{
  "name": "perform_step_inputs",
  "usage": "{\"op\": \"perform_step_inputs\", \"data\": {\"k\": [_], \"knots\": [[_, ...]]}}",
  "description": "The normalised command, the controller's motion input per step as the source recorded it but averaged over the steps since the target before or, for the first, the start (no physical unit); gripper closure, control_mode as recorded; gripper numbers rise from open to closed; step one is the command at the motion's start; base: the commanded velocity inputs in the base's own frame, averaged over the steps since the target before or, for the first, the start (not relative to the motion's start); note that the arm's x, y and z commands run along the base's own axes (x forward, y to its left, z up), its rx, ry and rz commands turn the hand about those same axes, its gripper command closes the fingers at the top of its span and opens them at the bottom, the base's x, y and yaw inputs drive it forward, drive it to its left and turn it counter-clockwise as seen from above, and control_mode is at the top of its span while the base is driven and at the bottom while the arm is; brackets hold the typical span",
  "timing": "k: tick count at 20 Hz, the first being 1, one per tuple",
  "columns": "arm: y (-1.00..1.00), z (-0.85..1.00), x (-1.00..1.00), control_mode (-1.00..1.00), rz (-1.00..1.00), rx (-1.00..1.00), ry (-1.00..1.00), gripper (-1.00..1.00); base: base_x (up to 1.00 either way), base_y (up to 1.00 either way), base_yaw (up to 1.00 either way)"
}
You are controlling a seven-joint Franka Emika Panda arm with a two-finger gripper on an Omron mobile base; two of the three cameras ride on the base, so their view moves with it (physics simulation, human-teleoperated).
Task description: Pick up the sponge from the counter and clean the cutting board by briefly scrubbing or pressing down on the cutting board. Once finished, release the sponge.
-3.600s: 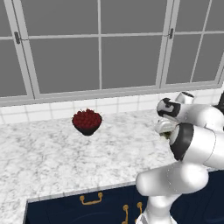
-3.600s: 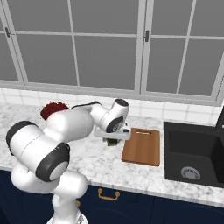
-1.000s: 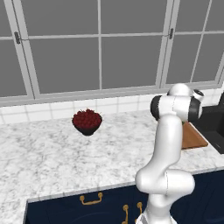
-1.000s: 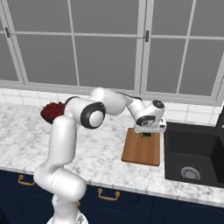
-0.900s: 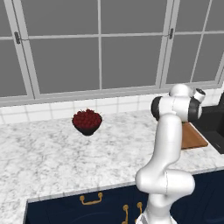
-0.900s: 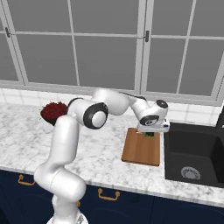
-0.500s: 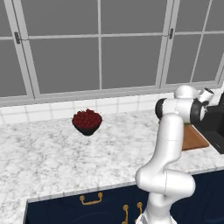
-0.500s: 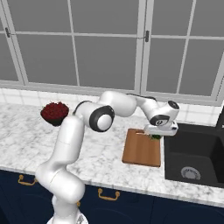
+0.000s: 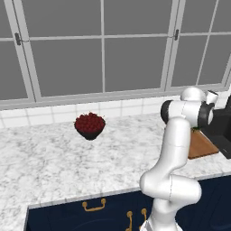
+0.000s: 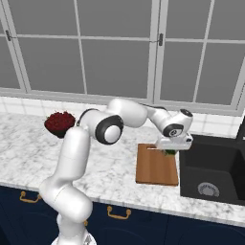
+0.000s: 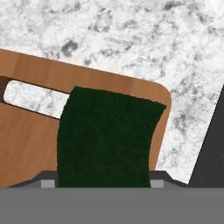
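Observation:
My gripper (image 10: 171, 149) is shut on the sponge (image 10: 170, 152), holding it at the far right corner of the cutting board (image 10: 155, 167), next to the sink. In the hand view the sponge (image 11: 107, 135) shows its dark green top between my two fingertips (image 11: 48, 183). Under it lie the board's (image 11: 26, 131) rounded corner and handle slot. I cannot tell whether the sponge touches the wood. The reddish-brown board (image 9: 198, 146) rests flat on the white marble counter (image 10: 115, 162).
A black sink basin (image 10: 210, 172) sits directly right of the board, its edge (image 11: 212, 148) close to the sponge. A dark bowl of red fruit (image 9: 90, 125) stands far left on the counter (image 9: 54, 153). Windows and a tiled ledge run behind.
My arm has swung right, carrying the sponge across the board's far end toward the corner beside the sink. The grip has stayed the same.

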Motion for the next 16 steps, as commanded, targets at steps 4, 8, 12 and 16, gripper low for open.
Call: {"op": "perform_step_inputs", "data": {"k": [4,8,12,16], "knots": [[-0.08,0.01,-0.67,-1.0,0.0,0.0,-0.09,1.0,0.0,0.0,0.0],[-0.01,-0.04,-0.43,-1.0,-0.01,0.0,-0.03,1.0,0.0,0.0,0.0],[0.43,-0.2,-0.06,-1.0,0.0,0.0,0.03,1.0,0.0,0.0,0.0],[0.73,-0.03,-0.12,-1.0,0.0,-0.02,0.0,1.0,0.0,0.0,0.0]]}}
